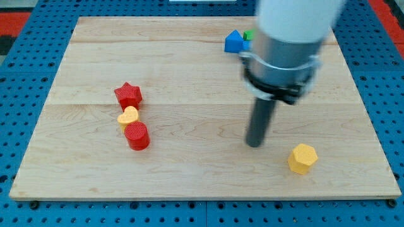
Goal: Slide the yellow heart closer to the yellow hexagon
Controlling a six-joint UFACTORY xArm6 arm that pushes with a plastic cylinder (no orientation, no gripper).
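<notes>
Camera view, one frame only. Pale wooden board (202,183) lying on a blue pegboard surface (25,57), grain running left to right.

Toward the view's left, a tight cluster of three blocks in a slanted column. Uppermost: red star (128,95). Just below and touching it: yellow heart (128,117), small, wedged between the two reds. Below the heart and pressed against it: red cylinder (137,135), upright, ribbed round top facing up.

Toward the view's lower right, alone: yellow hexagon (302,158), well apart from the heart, nearly half the board's width between them.

Near the view's top, right of centre: blue block (234,41), peaked like a little house, exact shape hard to settle. Just beside it on the right, a green block (249,34), mostly hidden behind the arm, shape not readable.

Arm (287,44) coming down from the view's top right, white housing above a grey collar with a black ring, ending in the dark rod. My tip (254,144) down at the board, right of centre, near the yellow hexagon and to its upper left, not touching it, a bare strip of wood between. Far from the heart cluster. No jaws on this rig, so nothing to open, close or clamp; only the bare rod end, touching no block.
</notes>
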